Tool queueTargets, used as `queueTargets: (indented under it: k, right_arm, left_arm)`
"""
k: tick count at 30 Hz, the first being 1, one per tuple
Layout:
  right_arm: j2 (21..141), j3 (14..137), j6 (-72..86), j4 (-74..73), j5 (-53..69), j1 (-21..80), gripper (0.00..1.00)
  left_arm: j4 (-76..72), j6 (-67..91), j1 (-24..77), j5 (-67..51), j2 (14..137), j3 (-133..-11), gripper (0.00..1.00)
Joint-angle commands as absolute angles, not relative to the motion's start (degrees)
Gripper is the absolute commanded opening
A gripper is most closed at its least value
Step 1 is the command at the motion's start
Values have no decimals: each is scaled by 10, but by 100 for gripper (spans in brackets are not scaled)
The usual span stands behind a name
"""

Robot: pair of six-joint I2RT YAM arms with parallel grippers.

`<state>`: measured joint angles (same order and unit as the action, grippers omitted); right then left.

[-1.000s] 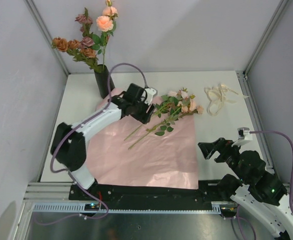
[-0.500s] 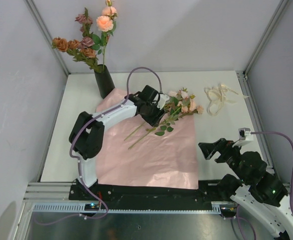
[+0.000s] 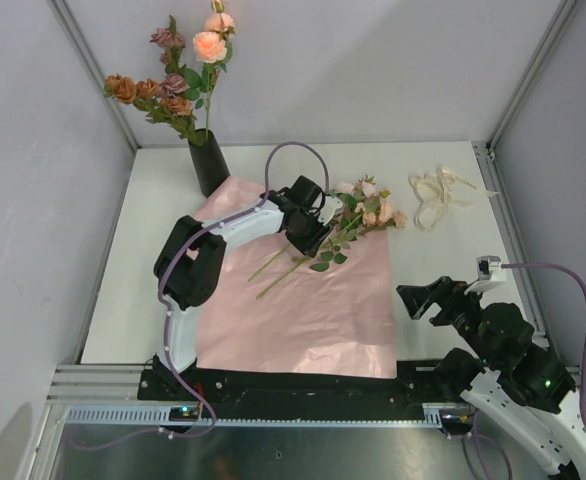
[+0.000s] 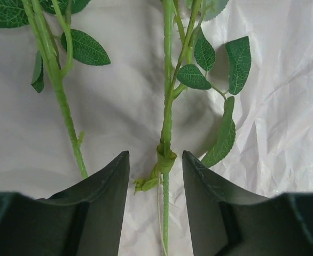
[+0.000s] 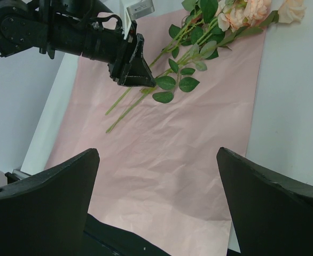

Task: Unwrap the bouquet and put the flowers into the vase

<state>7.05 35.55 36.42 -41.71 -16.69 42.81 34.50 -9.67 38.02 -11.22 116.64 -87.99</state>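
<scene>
Pink paper (image 3: 303, 310) covers the white desk (image 3: 453, 260) at mid-frame. Over it my left gripper (image 4: 155, 160) stands half spread, straddling one green stem (image 4: 167, 106) without touching it. The flowers (image 3: 358, 215) lie loose right of centre, and the vase (image 3: 209, 165) stands upper left. The stem looks light, stiff and slick, best pinched below the leaves (image 4: 194, 77). My right gripper (image 5: 157, 154) hangs wide apart, empty.

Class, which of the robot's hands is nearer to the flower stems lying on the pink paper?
Left. The left hand straddles one flower stem; the right hand hangs apart, past the pink paper's right edge.
</scene>
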Motion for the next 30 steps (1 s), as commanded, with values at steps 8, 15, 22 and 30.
queueTargets:
  k: [8,15,22,30]
  right_arm:
    - [65,355,363,-402,-175,431,99]
    - [66,355,364,-402,-176,431,99]
    - [67,356,364,-403,-176,431,99]
    - [66,356,364,-402,-177,431,99]
  left_arm:
    - [343,-127,382,-160,1176,-901,32]
    - [343,-124,382,-201,1161,-884,1]
    - [343,-92,381,-163,1109,-870,0]
    - [341,-42,381,-129,1052,-857,0]
